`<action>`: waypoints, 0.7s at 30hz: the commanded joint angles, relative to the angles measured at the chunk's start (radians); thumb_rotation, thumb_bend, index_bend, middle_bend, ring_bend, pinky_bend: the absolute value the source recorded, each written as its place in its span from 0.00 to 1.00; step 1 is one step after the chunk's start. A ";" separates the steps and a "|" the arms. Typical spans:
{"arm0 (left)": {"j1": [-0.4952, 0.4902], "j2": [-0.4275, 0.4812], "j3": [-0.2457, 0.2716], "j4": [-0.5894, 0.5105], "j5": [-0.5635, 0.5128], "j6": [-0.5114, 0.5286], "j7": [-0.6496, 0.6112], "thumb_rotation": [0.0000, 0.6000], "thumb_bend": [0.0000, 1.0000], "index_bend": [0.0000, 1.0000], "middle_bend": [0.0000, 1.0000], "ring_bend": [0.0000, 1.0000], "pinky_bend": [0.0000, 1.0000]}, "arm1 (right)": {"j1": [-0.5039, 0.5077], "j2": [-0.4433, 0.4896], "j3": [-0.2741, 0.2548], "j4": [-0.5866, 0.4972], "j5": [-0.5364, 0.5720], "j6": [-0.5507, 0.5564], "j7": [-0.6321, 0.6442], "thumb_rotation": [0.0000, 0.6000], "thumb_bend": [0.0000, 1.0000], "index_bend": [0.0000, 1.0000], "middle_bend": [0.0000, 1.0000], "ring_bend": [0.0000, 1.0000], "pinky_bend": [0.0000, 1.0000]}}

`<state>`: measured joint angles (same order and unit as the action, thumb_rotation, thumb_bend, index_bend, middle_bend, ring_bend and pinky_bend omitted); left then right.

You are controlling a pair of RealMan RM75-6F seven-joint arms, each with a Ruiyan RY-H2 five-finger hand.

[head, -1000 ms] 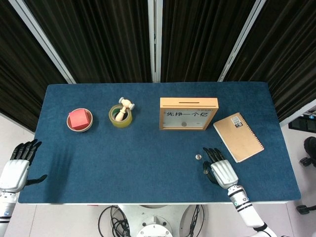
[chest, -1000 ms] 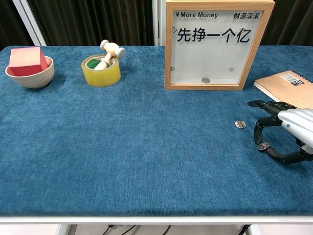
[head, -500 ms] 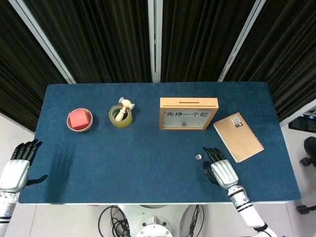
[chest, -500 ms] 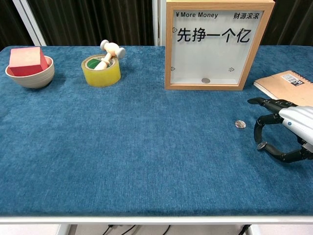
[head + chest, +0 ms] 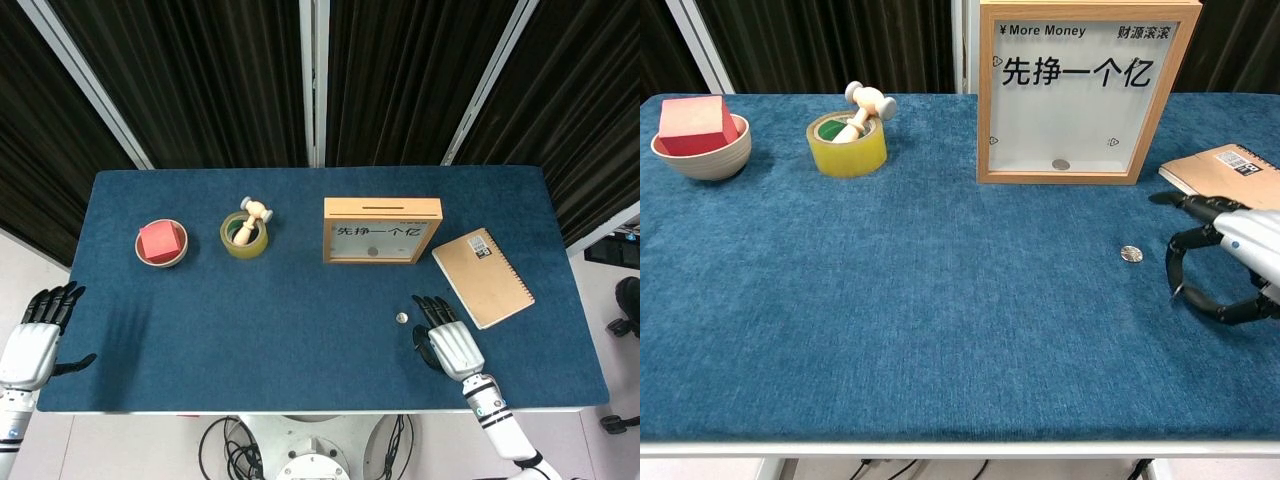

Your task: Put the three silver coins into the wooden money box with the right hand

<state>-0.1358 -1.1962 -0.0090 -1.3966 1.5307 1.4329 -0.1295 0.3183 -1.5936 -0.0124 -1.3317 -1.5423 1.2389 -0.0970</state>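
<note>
The wooden money box [image 5: 381, 230] stands upright mid-table with a slot in its top, and one silver coin [image 5: 1061, 164] lies inside behind its window. A second silver coin [image 5: 1130, 254] lies on the blue cloth, just left of my right hand [image 5: 1230, 265]. That hand hovers low over the cloth with a finger and the thumb curled toward each other. The third coin seems pinched between them, since it no longer shows on the cloth. In the head view the right hand [image 5: 450, 345] is in front of the box, to its right. My left hand [image 5: 35, 335] hangs open off the table's left edge.
A brown spiral notebook [image 5: 483, 277] lies just behind my right hand. A yellow tape roll [image 5: 245, 235] with a wooden toy in it stands left of the box. A bowl [image 5: 698, 150] holding a red block sits at far left.
My right hand closed its finger and thumb around the coin beneath it, then rose slightly. That coin no longer lies on the cloth. The left hand has not moved.
</note>
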 commanded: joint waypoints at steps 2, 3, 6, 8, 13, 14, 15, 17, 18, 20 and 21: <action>0.000 0.003 0.001 -0.006 0.002 0.001 0.007 1.00 0.03 0.01 0.00 0.00 0.00 | 0.002 0.056 0.042 -0.076 -0.017 0.062 0.026 1.00 0.44 0.68 0.00 0.00 0.00; 0.000 0.004 0.001 -0.008 0.003 0.001 0.008 1.00 0.03 0.01 0.00 0.00 0.00 | 0.004 0.071 0.052 -0.097 -0.018 0.071 0.028 1.00 0.44 0.68 0.00 0.00 0.00; -0.001 0.006 0.000 -0.015 0.006 0.006 0.013 1.00 0.03 0.01 0.00 0.00 0.00 | 0.012 0.147 0.117 -0.199 -0.019 0.127 0.033 1.00 0.45 0.69 0.01 0.00 0.00; 0.000 0.006 0.000 -0.018 0.007 0.007 0.016 1.00 0.03 0.01 0.00 0.00 0.00 | 0.020 0.201 0.165 -0.269 -0.008 0.151 0.024 1.00 0.45 0.69 0.01 0.00 0.00; -0.001 0.006 0.001 -0.023 0.010 0.007 0.019 1.00 0.03 0.01 0.00 0.00 0.00 | 0.060 0.294 0.295 -0.380 0.079 0.149 -0.035 1.00 0.45 0.71 0.02 0.00 0.00; -0.001 0.006 0.002 -0.025 0.012 0.008 0.021 1.00 0.03 0.01 0.00 0.00 0.00 | 0.078 0.309 0.331 -0.399 0.118 0.134 -0.058 1.00 0.45 0.71 0.02 0.00 0.00; -0.001 0.007 0.003 -0.027 0.013 0.008 0.022 1.00 0.03 0.01 0.00 0.00 0.00 | 0.093 0.319 0.358 -0.412 0.151 0.119 -0.077 1.00 0.45 0.71 0.02 0.00 0.00; -0.001 0.008 0.004 -0.032 0.018 0.011 0.025 1.00 0.03 0.01 0.00 0.00 0.00 | 0.135 0.338 0.417 -0.441 0.236 0.075 -0.124 1.00 0.45 0.71 0.02 0.00 0.00; -0.001 0.009 0.004 -0.035 0.019 0.013 0.026 1.00 0.03 0.01 0.00 0.00 0.00 | 0.154 0.344 0.440 -0.450 0.278 0.054 -0.149 1.00 0.45 0.71 0.03 0.00 0.00; -0.001 0.010 0.004 -0.040 0.023 0.017 0.028 1.00 0.03 0.01 0.00 0.00 0.00 | 0.203 0.352 0.484 -0.462 0.387 0.001 -0.218 1.00 0.45 0.72 0.03 0.00 0.00; 0.000 0.011 0.005 -0.043 0.025 0.018 0.029 1.00 0.03 0.01 0.00 0.00 0.00 | 0.225 0.353 0.498 -0.465 0.434 -0.019 -0.251 1.00 0.45 0.72 0.03 0.00 0.00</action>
<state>-0.1363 -1.1856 -0.0044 -1.4388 1.5551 1.4505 -0.1011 0.4558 -1.2737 0.4080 -1.7532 -1.2663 1.3048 -0.2339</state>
